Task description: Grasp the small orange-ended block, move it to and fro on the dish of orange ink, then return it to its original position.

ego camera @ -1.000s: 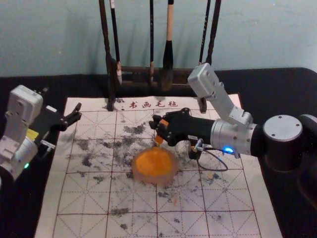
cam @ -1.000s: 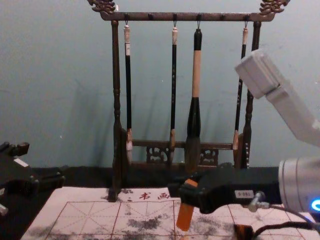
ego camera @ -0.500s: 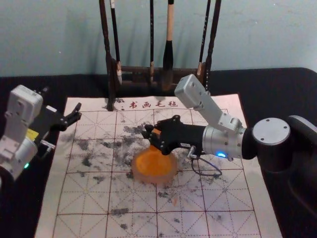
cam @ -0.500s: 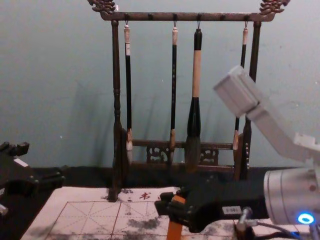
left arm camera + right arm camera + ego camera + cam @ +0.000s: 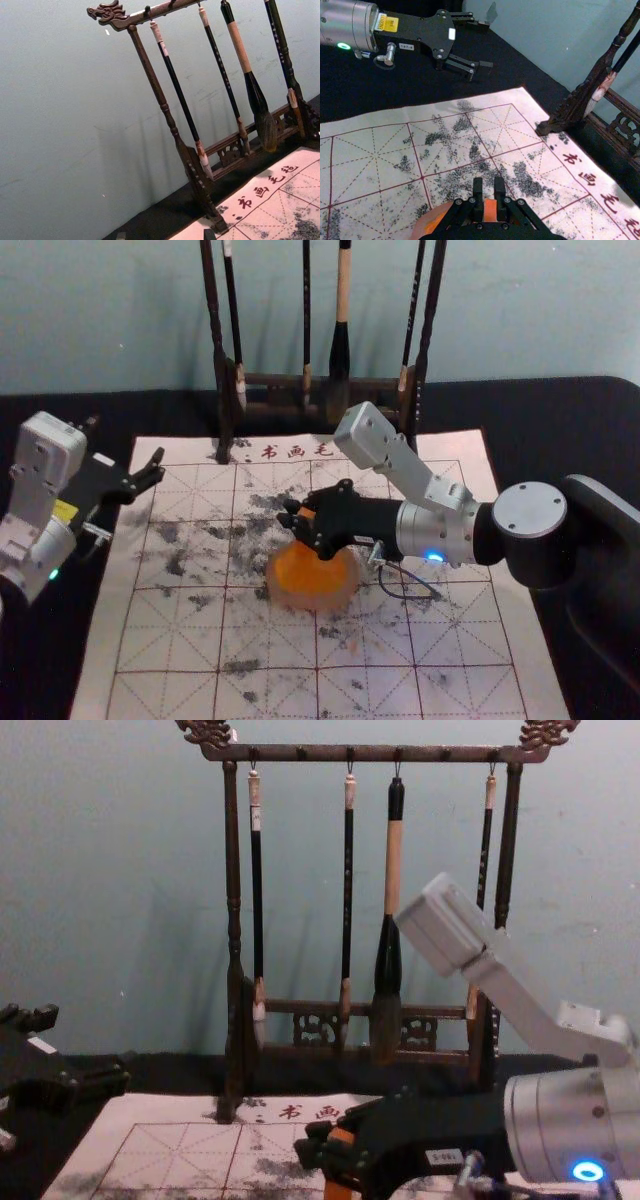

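Fingers [image 5: 478, 190] of the right gripper [image 5: 297, 519], over the dish [image 5: 345, 592], clench the block [image 5: 339, 1188], its lower end cropped in chest view.

Pale blue wall [image 5: 120, 870] behind black-covered table [image 5: 560, 420]

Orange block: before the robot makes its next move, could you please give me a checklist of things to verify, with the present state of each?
1. Block gripped between the fingers of the right hand: ok.
2. Block's lower part lined up with the ink dish: ok, by the head view.
3. Block's lower end touching the ink: cannot tell, orange merges with orange there.
4. Block back in its original position: not ok, it is in the right hand.
5. Left hand away from the dish: ok, it is open by the mat's left edge.
6. Brush stand upright: ok, with its brushes hanging.
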